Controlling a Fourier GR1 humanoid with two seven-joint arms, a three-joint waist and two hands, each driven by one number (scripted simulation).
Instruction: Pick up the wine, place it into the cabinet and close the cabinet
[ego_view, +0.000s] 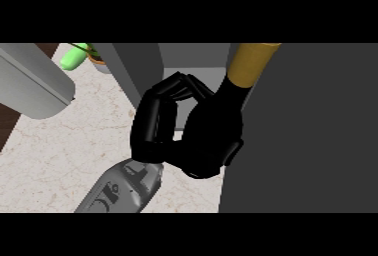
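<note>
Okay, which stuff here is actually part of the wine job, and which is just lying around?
Job: wine bottle, robot hand curled round it, cabinet, dark panel, likely its door.
Lying about: green object, grey rounded object at top left.

Wine bottle: dark neck, gold foil top, leaning slightly right; the body is mostly in view, with the left hand curled round it. It sits at the grey cabinet opening, against the dark door, which is open.
</note>
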